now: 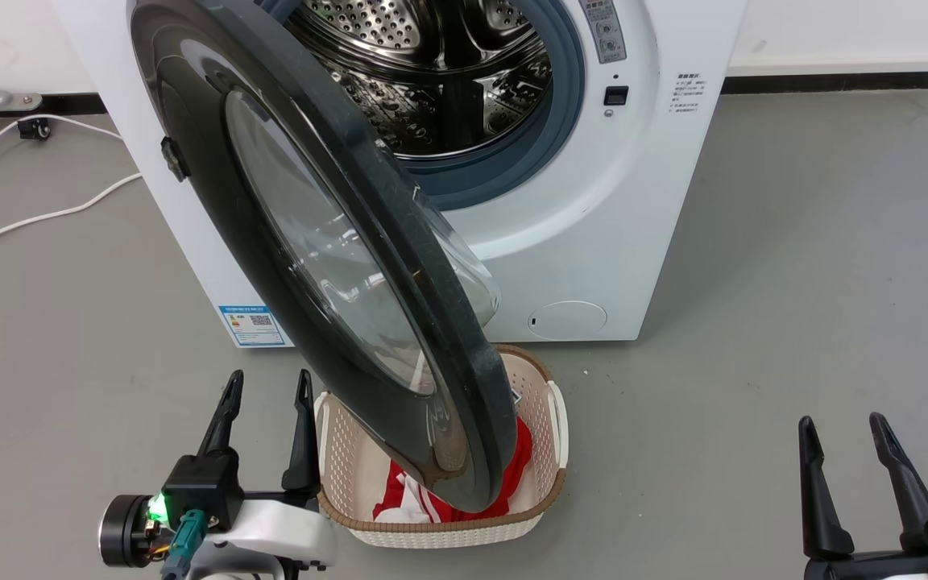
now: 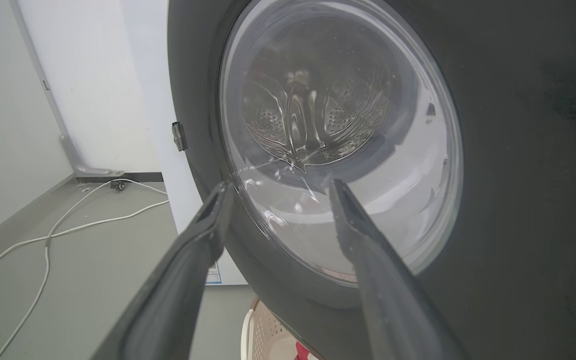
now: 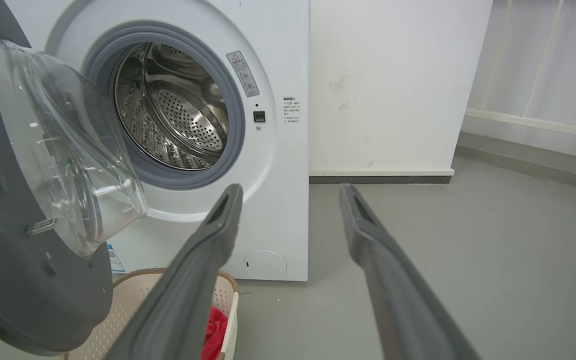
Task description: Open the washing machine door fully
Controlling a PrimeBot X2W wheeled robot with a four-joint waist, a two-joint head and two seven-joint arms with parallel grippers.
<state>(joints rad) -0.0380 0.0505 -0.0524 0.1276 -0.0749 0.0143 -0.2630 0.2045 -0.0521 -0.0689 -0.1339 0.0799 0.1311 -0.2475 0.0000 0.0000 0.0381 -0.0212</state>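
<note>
The washing machine door (image 1: pixel 327 266) stands swung out from the white machine (image 1: pixel 641 201), its black rim edge-on toward me and its clear glass bowl bulging on the inner side. The steel drum mouth (image 1: pixel 440 64) lies exposed behind it. My left gripper (image 1: pixel 268 377) is open at the lower left, just left of the door's lower rim, and I cannot tell whether it touches it. The left wrist view looks through the door (image 2: pixel 518 175) glass between the open left gripper (image 2: pixel 278 184). My right gripper (image 1: pixel 839 419) is open, far to the right of the door (image 3: pixel 13 280); it (image 3: pixel 290 187) holds nothing.
A cream laundry basket (image 1: pixel 548 419) with red and white cloth (image 1: pixel 432 503) sits on the grey floor under the door's lower edge. White cables (image 1: pixel 37 217) trail over the floor at the left. The wall runs behind the machine, with grey floor at the right.
</note>
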